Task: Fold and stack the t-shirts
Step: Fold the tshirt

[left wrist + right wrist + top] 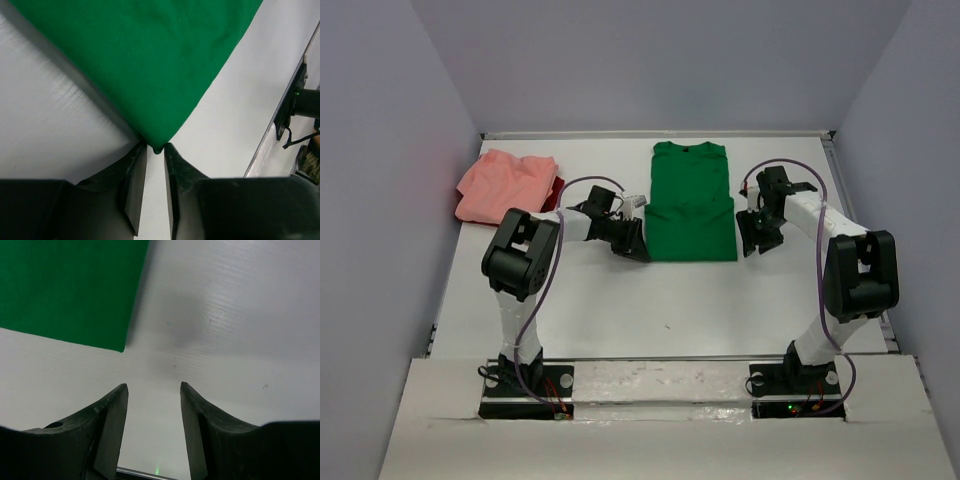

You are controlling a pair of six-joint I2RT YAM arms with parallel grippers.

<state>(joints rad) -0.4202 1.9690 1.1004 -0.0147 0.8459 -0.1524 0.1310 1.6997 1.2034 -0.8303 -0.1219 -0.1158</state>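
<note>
The green shirt (692, 205) lay flat in the middle of the desk (620, 310). Its long axis ran away from the arm bases, with the collar at the far end and the hem at the near end. The hem ran crosswise, with one gripper at each of its corners.

The left gripper (155, 151) sat at the shirt's near-left corner. Its jaws were narrowly parted, with a strip of desk showing between them. The tip of the corner was just at their mouth and, as far as the wrist view showed, not yet clamped.

The right gripper (154, 387) hovered just off the shirt's near-right corner. It stood well open and held nothing. That corner lay ahead of it and to its left, with bare desk between, so it probably needed a short reach forward and inward. The left arm was the nearer to a hold.

On the near side of the shirt the desk was bare, which left room to work at the hem. The raised desk edge was well away on the shirt's right. Well to the shirt's left, at the far side, lay the crumpled pink shirt (505, 185) with a bit of dark red cloth (558, 187) touching it.
</note>
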